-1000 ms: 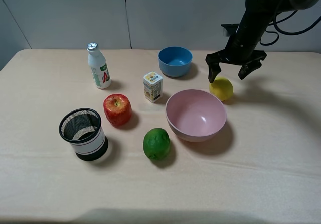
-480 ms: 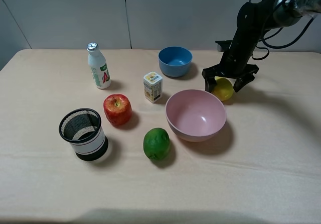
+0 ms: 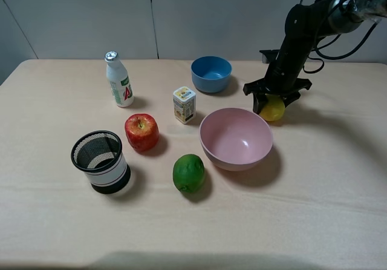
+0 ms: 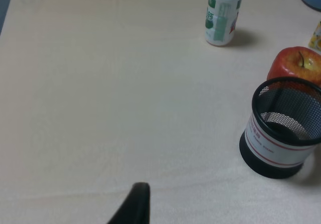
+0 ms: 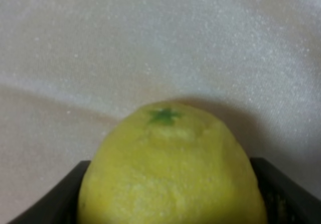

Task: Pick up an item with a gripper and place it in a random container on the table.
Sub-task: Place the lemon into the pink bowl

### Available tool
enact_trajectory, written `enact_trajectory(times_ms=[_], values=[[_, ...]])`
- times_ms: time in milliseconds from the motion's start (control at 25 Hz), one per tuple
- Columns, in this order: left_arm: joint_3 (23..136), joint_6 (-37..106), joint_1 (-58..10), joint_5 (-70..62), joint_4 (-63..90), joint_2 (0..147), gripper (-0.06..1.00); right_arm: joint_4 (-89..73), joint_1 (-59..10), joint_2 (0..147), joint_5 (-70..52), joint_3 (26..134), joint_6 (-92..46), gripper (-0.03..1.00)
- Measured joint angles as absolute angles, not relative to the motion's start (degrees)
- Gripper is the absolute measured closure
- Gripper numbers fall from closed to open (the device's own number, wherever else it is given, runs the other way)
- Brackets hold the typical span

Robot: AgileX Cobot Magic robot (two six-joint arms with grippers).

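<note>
Just beyond the pink bowl's (image 3: 204, 138) far right rim sits the lemon (image 3: 273, 110), on the pale table (image 3: 314, 209) and close to the bowl's outside wall. My right gripper (image 3: 273, 103) is down over it, the black claws dropping on either side of the fruit. From my right wrist the lemon fills the space between my fingers (image 5: 60, 204). Dark pads meet its skin on both flanks, and its small green stem mark is in plain view. So my right fingers are pinching the lemon. I cannot tell whether it rests on the cloth or is a little clear of it.

Behind the pink bowl, toward its far left, stands the blue bowl (image 3: 211, 74). Just left of the pink bowl's far rim is a small yellow-and-white carton (image 3: 184, 105), upright. Further left of the bowl is the red apple (image 3: 141, 132). A green lime-like fruit (image 3: 188, 172) lies near the bowl's front left, apart from it. Well to the left of the bowl stands the black mesh cup (image 3: 100, 161), and far behind that the white bottle (image 3: 120, 80).

Of my left gripper (image 4: 134, 205) only one dark fingertip shows, over bare cloth, well apart from the mesh cup on the side away from the pink bowl. Whether those fingers are spread or together I cannot tell.
</note>
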State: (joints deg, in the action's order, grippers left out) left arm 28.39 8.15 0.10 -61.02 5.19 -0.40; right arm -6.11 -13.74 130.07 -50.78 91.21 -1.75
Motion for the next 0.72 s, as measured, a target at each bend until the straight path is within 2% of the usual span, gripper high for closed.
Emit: enact_trajectory(times_ms=[720], values=[[28.4,8.2,0.1,-61.0,5.2,-0.4,-0.04,-5.9,-13.7,129.6,-53.0,91.2,0.0,0.52]])
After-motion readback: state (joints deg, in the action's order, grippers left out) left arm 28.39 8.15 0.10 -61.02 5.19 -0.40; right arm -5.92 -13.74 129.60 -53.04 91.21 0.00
